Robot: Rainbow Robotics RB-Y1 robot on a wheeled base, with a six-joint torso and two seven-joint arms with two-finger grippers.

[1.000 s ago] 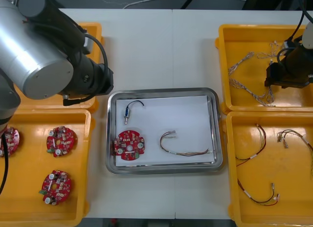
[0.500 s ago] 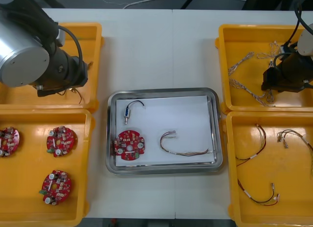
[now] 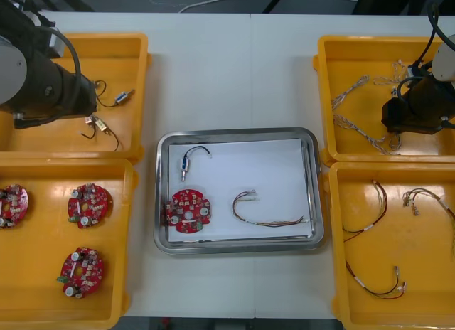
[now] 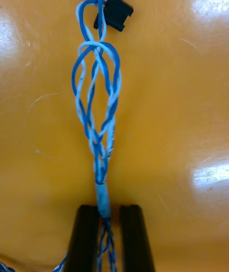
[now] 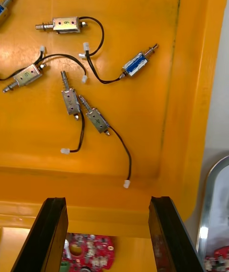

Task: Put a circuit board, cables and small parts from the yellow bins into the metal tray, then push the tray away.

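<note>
Pinching a blue and white cable [image 4: 98,105] in the far right bin [image 3: 341,52], right gripper [image 4: 103,209] may drag tangled neighbours [image 3: 353,88] out when lifting; left gripper [image 5: 107,201] wide, empty, above small parts [image 5: 70,101].

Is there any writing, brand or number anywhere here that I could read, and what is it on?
Some numbers can be read.
Small metal parts: handwritten numbers, such as a 6.
Circuit boards: any print too small to read.
Bins and tray: no labels visible.
</note>
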